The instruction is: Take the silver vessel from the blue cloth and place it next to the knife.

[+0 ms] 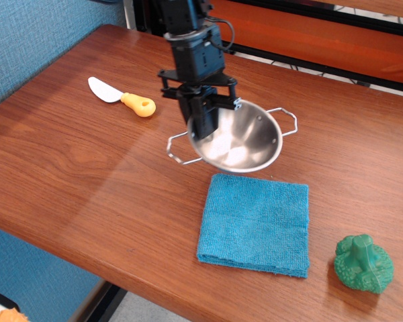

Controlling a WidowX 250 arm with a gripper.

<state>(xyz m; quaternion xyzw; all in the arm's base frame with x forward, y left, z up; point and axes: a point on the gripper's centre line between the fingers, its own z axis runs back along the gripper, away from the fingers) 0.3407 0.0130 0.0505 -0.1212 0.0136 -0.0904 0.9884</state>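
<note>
Gripper (210,115) black, pointing down from the dark arm (188,40) at the far side of the table (67,168). Fingers pinched onto the left-hand rim of the bowl (238,143), one finger inside the rim and one outside.

Bowl tilted, open side toward the camera and slightly right, polished interior in full view. Hangs directly below and to the right of the gripper, held by the rim only. Two thin wire handles noted: one sticking out to the lower left of the gripper, the other well to its right at about gripper height. Whether the bowl's underside touches the tabletop cannot be told from this view; the tilt suggests it is carried.

Cloth (255,225) flat on the table, below and to the right of the gripper, toward the near edge. Square, teal-blue, nothing lying on it. Bowl sits beyond the cloth's far edge, its lower rim appearing just above that edge, no overlap seen.

Knife (122,96) to the left of the gripper and a little farther back, lying flat. White rounded blade pointing away to the left, yellow-orange handle with a hole in its end pointing toward the gripper. Clear stretch of tabletop between knife handle and the bowl's nearer wire handle.

Green knobbly toy vegetable (363,263) far to the lower right of the gripper, just right of the cloth, near the table's front edge.
</note>
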